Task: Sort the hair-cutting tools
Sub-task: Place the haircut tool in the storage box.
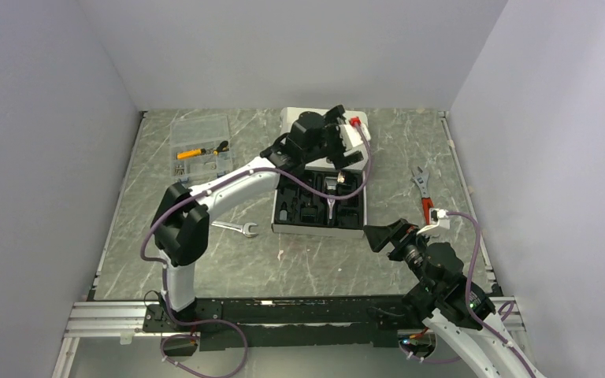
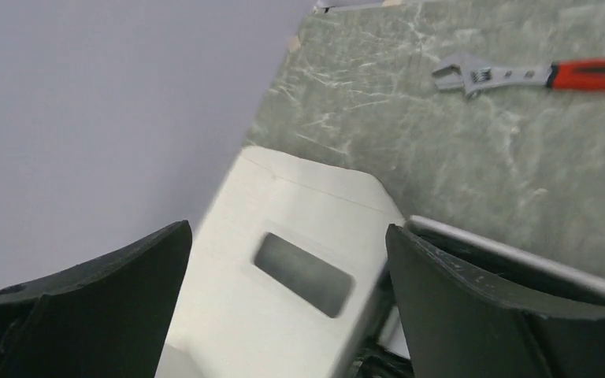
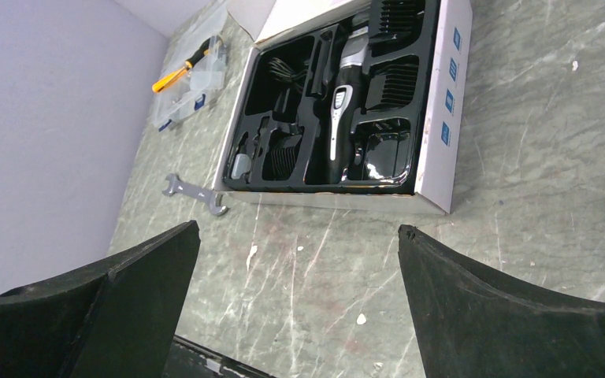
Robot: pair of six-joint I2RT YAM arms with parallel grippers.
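Note:
A white box [image 1: 360,211] holds a black moulded tray in the middle of the table. The black-and-silver clipper [image 3: 341,106] lies in the tray's centre slot, also visible from above [image 1: 329,194]. Black comb attachments [image 3: 394,83] sit in pockets around it, one at the tray's near left [image 3: 283,153]. My left gripper [image 1: 345,150] hovers open over the box's back edge, with the white lid [image 2: 283,276] below its jaws [image 2: 287,228] and nothing held. My right gripper [image 1: 380,236] is open and empty above bare table [image 3: 298,228], just off the box's near right corner.
A silver open-end wrench [image 1: 235,228] lies left of the box, also in the right wrist view [image 3: 193,193]. A red-handled adjustable wrench [image 1: 423,193] lies to the right [image 2: 536,75]. A clear organiser case [image 1: 200,146] sits at the back left. Walls enclose the table on three sides.

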